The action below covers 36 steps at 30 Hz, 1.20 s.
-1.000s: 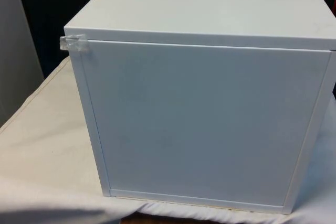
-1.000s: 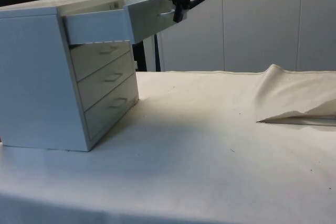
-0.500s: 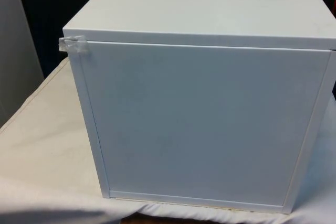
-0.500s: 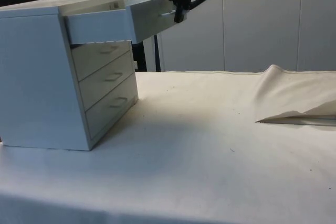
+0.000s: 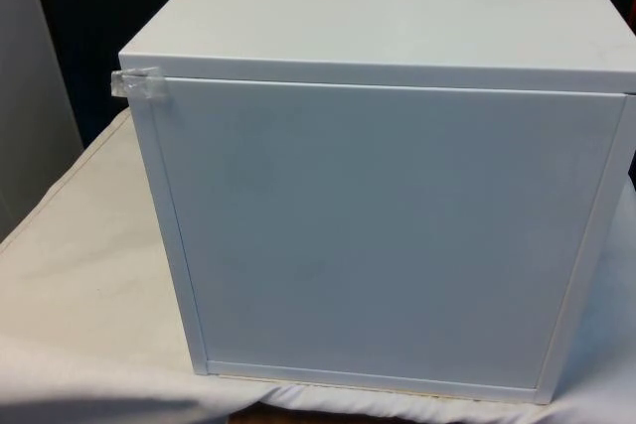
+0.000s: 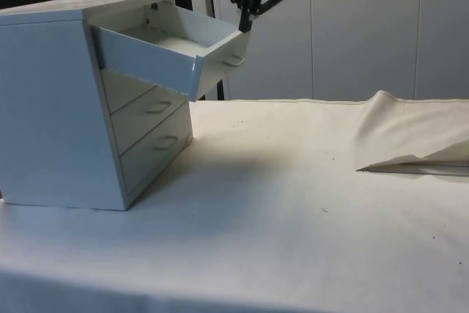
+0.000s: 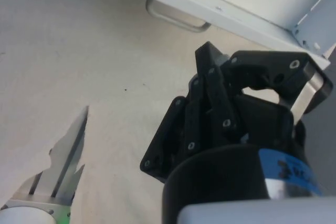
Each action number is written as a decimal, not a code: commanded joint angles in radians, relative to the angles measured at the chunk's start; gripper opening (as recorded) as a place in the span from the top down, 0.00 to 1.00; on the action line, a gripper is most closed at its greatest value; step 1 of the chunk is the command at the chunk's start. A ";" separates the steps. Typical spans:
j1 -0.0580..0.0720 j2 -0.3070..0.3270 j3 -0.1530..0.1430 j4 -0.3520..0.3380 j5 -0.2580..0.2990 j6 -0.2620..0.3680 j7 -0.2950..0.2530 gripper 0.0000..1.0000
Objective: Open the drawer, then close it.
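Sagging open, the top drawer (image 6: 172, 53) hangs below the gripper (image 6: 249, 16), fingers closed.

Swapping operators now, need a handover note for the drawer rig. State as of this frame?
Gripper: the black two-finger gripper hangs just above the front edge of the top drawer, off its handle.
Things: the white chest of drawers stands on the white tablecloth. Its white top drawer is pulled far out and sags, front end down. The three lower drawers are shut.
Done: opening.
Left: closing. The tilt may make the drawer jam, so it probably wants levelling before the push.
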 commanded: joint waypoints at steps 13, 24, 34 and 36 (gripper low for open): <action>-0.002 0.002 -0.011 0.002 -0.004 0.005 0.000 1.00; 0.001 0.008 -0.021 -0.018 0.002 0.035 0.007 1.00; -0.001 0.037 -0.032 -0.033 -0.006 0.136 0.015 1.00; -0.003 0.046 -0.032 -0.032 -0.008 0.158 0.015 1.00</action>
